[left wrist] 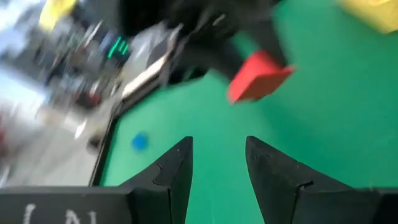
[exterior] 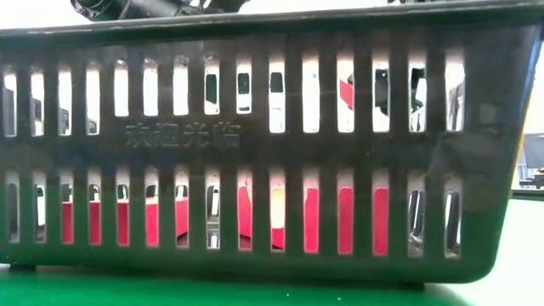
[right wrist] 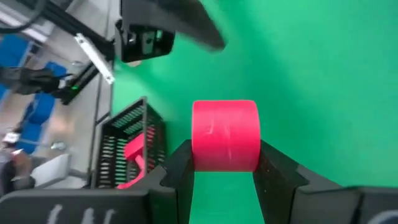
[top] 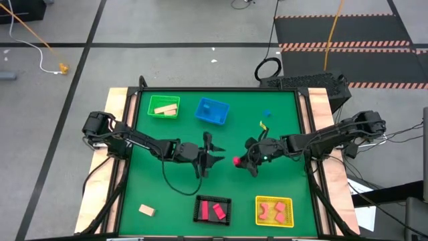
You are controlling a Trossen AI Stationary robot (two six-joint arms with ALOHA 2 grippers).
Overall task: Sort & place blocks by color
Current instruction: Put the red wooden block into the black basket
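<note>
High view: the right gripper (top: 242,163) sits near the middle of the green worktop (top: 281,127), its fingers clamped on a red block (top: 237,161). The left gripper (top: 212,155) is just beside it, jaws a little apart and holding nothing. Along the far edge stand a green basket (top: 164,107) with tan blocks (top: 166,109) and a blue basket (top: 212,112) with a blue block inside. A small blue block (top: 267,114) lies loose near the far right corner. Along the near edge are a black basket (top: 212,209) with red blocks (top: 211,211) and a yellow basket (top: 274,211), also with red blocks. A tan block (top: 147,210) lies near the near left corner.

Low view: the black basket's slotted wall (exterior: 272,144) fills the picture, red blocks (exterior: 340,221) showing through the lower slots.

Left wrist view: two dark fingers (left wrist: 177,171) stand apart over bare green; beyond them the red block (left wrist: 258,76) hangs in the other gripper.

Right wrist view: the red block (right wrist: 225,135) is gripped between the two fingers (right wrist: 180,165), above the worktop; the black basket (right wrist: 127,146) lies off to one side.
</note>
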